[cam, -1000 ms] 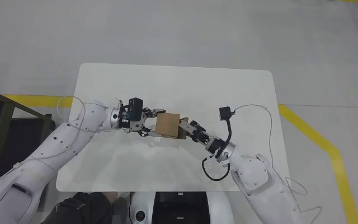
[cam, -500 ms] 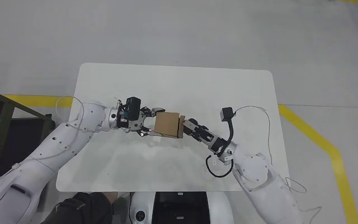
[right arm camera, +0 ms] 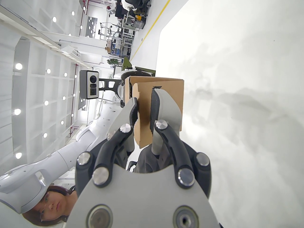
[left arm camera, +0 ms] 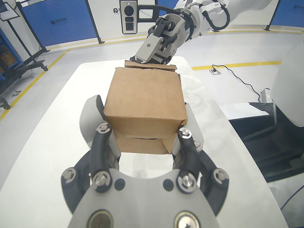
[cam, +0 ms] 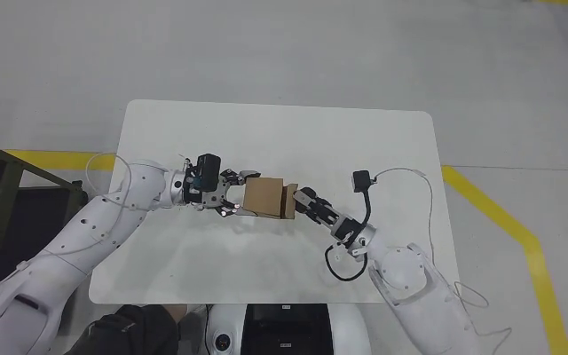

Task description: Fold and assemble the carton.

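A small brown carton [cam: 264, 196] is held above the middle of the white table [cam: 355, 142], between both arms. My left gripper [left arm camera: 142, 119] is shut on the carton [left arm camera: 144, 98], with one finger on each side wall at its near end. At the far end, my right gripper [left arm camera: 144, 59] presses its closed fingertips against an end flap. In the right wrist view that flap [right arm camera: 142, 129] stands with its broad face toward the right gripper [right arm camera: 144, 106], beyond the closed fingertips. In the top view the left gripper [cam: 234, 192] and the right gripper [cam: 295, 199] sit at opposite ends of the carton.
Bare table surface lies on all sides of the carton. The right arm's camera box [cam: 359, 180] sticks out on a bracket with a thin cable looping toward the table's right edge. Yellow floor lines [cam: 497, 213] run past the table.
The right gripper has closed, its fingertips against the flap. The left gripper and carton have barely moved.
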`<state>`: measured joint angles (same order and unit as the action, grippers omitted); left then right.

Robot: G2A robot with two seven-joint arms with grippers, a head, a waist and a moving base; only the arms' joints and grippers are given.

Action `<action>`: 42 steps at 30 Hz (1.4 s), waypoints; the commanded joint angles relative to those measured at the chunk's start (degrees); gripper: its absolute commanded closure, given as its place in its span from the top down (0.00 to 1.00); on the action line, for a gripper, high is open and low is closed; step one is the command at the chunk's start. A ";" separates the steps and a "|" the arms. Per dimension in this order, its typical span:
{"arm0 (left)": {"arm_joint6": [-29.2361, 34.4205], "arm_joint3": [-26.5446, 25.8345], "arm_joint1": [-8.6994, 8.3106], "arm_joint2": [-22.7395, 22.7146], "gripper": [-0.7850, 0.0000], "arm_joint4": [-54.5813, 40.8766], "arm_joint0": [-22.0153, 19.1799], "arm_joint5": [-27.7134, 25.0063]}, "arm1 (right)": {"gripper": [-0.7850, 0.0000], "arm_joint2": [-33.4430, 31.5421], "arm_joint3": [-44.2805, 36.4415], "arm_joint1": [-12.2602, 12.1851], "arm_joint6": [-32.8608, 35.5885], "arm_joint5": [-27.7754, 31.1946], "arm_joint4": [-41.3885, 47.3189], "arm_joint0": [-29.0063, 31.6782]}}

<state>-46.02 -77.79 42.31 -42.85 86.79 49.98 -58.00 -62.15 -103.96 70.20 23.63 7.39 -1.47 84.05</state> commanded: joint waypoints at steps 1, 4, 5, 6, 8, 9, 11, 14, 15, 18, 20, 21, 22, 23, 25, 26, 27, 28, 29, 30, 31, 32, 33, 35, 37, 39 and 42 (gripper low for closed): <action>0.06 0.01 0.00 -0.11 0.56 0.02 0.07 0.00 | 0.14 0.12 -0.23 0.01 -0.25 -0.18 -0.51 0.02; 0.15 -0.08 0.01 -0.23 0.56 0.01 0.19 0.00 | 0.14 0.49 -0.49 0.07 -0.59 -0.56 -1.26 -0.13; 0.18 -0.10 0.01 -0.27 0.57 0.01 0.22 0.00 | 0.14 0.67 -0.55 0.10 -0.79 -0.73 -1.57 -0.18; 0.20 -0.13 0.01 -0.31 0.56 0.01 0.25 0.00 | 0.13 0.87 -0.62 0.14 -0.97 -0.91 -1.79 -0.23; 0.25 -0.18 0.02 -0.37 0.56 0.00 0.32 0.00 | 0.13 1.24 -0.84 0.20 -1.44 -1.37 -2.79 -0.46; 0.22 -0.27 0.03 -0.37 0.56 0.02 0.35 0.00 | 0.12 1.44 -1.00 0.24 -1.69 -1.59 -3.11 -0.51; 0.22 -0.32 0.03 -0.41 0.56 0.05 0.42 0.00 | 0.12 1.58 -1.23 0.28 -2.47 -2.10 -4.32 -0.61; 0.09 -0.37 0.01 -0.47 0.56 0.16 0.51 0.00 | 0.11 1.42 -1.37 0.31 -3.33 -2.68 -4.92 -0.57; 0.07 -0.32 0.00 -0.51 0.56 0.21 0.54 0.00 | 0.11 1.35 -1.42 0.31 -3.54 -2.81 -5.01 -0.50; 0.03 -0.35 -0.03 -0.61 0.56 0.28 0.63 0.00 | 0.11 1.31 -1.74 0.33 -3.81 -2.98 -5.20 -0.30; -0.06 -0.40 -0.03 -0.62 0.57 0.35 0.67 0.00 | 0.11 1.50 -2.08 0.36 -4.00 -3.26 -5.58 -0.20; -0.09 -0.40 -0.03 -0.62 0.57 0.38 0.68 0.00 | 0.11 1.65 -2.18 0.39 -4.14 -3.38 -5.80 -0.19; -0.16 -0.45 -0.03 -0.61 0.57 0.42 0.68 0.00 | 0.11 1.81 -2.30 0.42 -4.28 -3.47 -5.96 -0.20; -0.21 -0.45 -0.02 -0.60 0.57 0.46 0.68 0.00 | 0.11 1.99 -2.38 0.46 -4.41 -3.54 -6.09 -0.22; -0.25 -0.44 -0.01 -0.59 0.57 0.51 0.65 0.00 | 0.10 2.38 -2.60 0.54 -4.73 -3.69 -6.61 -0.29; -0.25 -0.43 -0.01 -0.59 0.57 0.50 0.63 0.00 | 0.10 2.59 -2.66 0.58 -4.93 -3.78 -6.93 -0.32; -0.25 -0.42 0.00 -0.58 0.57 0.50 0.62 0.00 | 0.10 2.83 -2.79 0.63 -5.11 -3.84 -7.11 -0.33; -0.25 -0.42 0.00 -0.57 0.57 0.50 0.60 0.00 | 0.10 3.03 -2.87 0.67 -5.32 -3.95 -7.38 -0.34; -0.25 -0.42 0.01 -0.56 0.57 0.49 0.59 0.00 | 0.10 3.22 -2.94 0.71 -5.51 -4.05 -7.63 -0.34; -0.22 -0.36 0.01 -0.57 0.57 0.48 0.58 0.00 | 0.09 3.40 -3.02 0.75 -5.68 -4.14 -7.81 -0.35; -0.19 -0.35 0.01 -0.58 0.58 0.46 0.57 0.00 | 0.09 3.54 -3.05 0.79 -5.81 -4.17 -7.94 -0.36; -0.16 -0.36 0.02 -0.58 0.57 0.43 0.56 0.00 | 0.09 3.62 -3.05 0.82 -5.94 -4.25 -8.09 -0.38; -0.14 -0.35 0.02 -0.58 0.57 0.41 0.55 0.00 | 0.08 3.71 -3.12 0.85 -6.01 -4.31 -8.20 -0.41; -0.12 -0.25 0.04 -0.61 0.56 0.17 0.57 0.00 | 0.08 3.86 -3.35 0.90 -6.18 -4.36 -8.36 -0.40; -0.02 -0.26 0.06 -0.61 0.57 0.10 0.56 0.00 | 0.08 3.98 -3.58 0.94 -6.40 -4.45 -8.59 -0.34; 0.02 -0.24 0.08 -0.58 0.56 -0.03 0.57 0.00 | 0.08 4.18 -3.76 1.01 -6.72 -4.58 -8.79 -0.28; 0.07 -0.32 0.11 -0.50 0.57 -0.10 0.53 0.00 | 0.08 4.60 -3.71 1.16 -7.19 -4.71 -8.99 -0.51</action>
<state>-45.94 -78.09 42.41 -43.38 86.72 50.51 -58.00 -57.65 -107.75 71.31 16.61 2.72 -10.45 83.65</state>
